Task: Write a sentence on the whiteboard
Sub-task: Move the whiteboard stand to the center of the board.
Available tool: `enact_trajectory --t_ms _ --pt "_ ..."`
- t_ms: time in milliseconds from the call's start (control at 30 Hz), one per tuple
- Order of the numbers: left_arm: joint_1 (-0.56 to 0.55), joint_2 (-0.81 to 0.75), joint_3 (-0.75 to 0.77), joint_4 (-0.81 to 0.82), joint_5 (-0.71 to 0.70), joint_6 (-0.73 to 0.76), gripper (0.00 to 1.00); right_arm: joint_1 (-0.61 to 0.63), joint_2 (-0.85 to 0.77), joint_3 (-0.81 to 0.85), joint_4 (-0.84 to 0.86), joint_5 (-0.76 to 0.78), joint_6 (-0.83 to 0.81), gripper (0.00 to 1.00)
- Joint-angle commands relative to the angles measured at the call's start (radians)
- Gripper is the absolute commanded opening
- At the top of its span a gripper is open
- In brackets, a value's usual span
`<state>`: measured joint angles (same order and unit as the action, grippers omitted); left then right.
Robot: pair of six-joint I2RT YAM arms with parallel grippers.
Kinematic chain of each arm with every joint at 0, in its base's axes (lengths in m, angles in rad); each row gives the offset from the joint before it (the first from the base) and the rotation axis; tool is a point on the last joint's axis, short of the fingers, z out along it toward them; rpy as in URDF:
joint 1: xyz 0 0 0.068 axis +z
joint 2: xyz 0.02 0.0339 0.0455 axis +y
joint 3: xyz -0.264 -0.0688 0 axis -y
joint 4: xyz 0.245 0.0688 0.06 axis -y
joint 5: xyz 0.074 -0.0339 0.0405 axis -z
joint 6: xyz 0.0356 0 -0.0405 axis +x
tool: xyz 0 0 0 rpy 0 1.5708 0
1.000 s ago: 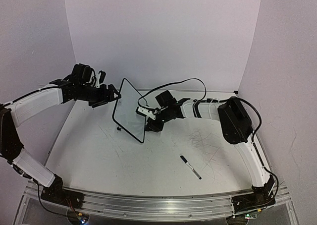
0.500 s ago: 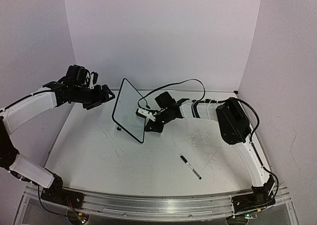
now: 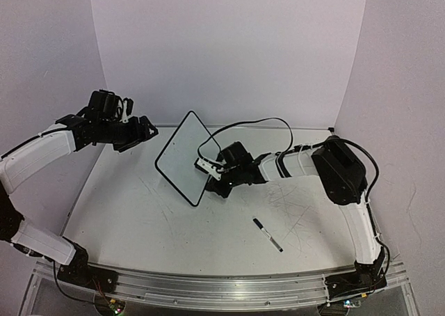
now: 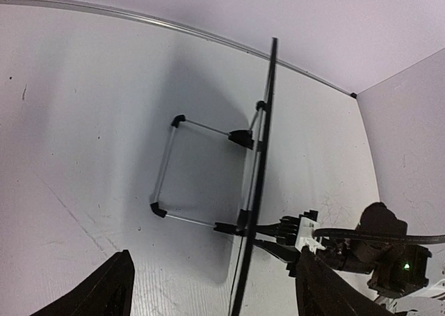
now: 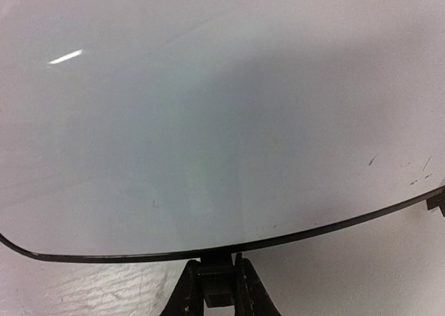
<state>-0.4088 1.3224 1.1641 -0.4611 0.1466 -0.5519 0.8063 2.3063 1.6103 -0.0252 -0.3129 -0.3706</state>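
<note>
Your top cam sits high behind both arm bases, looking down and fwd over the whole bench (image 3: 139, 211), w/ the whiteboard (image 3: 182, 157) near mid-frame. Left wrist cam looks across from the left at mid range, edge-on to that board. Right wrist cam is v. close on the board's face, just past the right gripper (image 5: 217, 267); all 3 views share the whiteboard.

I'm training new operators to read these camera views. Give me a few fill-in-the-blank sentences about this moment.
1. The whiteboard is clamped at its frame by the ___.
2. The left gripper hangs apart from the whiteboard, jaws ___.
3. The marker lies on the ___, touched by neither gripper.
4. The whiteboard's face shows ___ writing.
Missing: right gripper; open; table; no.
</note>
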Motion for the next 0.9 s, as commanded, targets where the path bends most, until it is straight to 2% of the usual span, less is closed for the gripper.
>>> enact_trajectory --t_ms 0,200,367,433,567,700,733,800,867 --pt "-0.004 -0.019 -0.015 0.055 0.001 -0.009 0.81 0.031 -0.168 -0.173 0.134 0.235 0.247 0.00" --pt "-0.014 -0.027 -0.065 0.118 0.062 -0.030 0.82 0.101 -0.249 -0.330 0.182 0.558 0.655 0.00" --pt "-0.027 -0.099 -0.240 0.315 0.168 -0.111 0.82 0.222 -0.209 -0.282 0.126 0.802 0.921 0.00" --pt "-0.033 -0.139 -0.316 0.395 0.192 -0.144 0.83 0.252 -0.181 -0.242 0.095 0.833 0.985 0.00" --pt "-0.041 -0.171 -0.477 0.570 0.252 -0.207 0.84 0.290 -0.132 -0.195 0.092 0.825 0.981 0.00" --pt "-0.056 -0.109 -0.502 0.622 0.266 -0.177 0.84 0.297 -0.125 -0.196 0.089 0.790 0.973 0.00" --pt "-0.058 -0.091 -0.494 0.623 0.271 -0.157 0.84 0.297 -0.126 -0.197 0.088 0.784 0.963 0.04" --pt "-0.059 -0.051 -0.482 0.649 0.293 -0.131 0.84 0.297 -0.127 -0.199 0.088 0.768 0.943 0.21" --pt "-0.059 -0.018 -0.481 0.684 0.302 -0.114 0.84 0.296 -0.136 -0.203 0.088 0.751 0.916 0.43"
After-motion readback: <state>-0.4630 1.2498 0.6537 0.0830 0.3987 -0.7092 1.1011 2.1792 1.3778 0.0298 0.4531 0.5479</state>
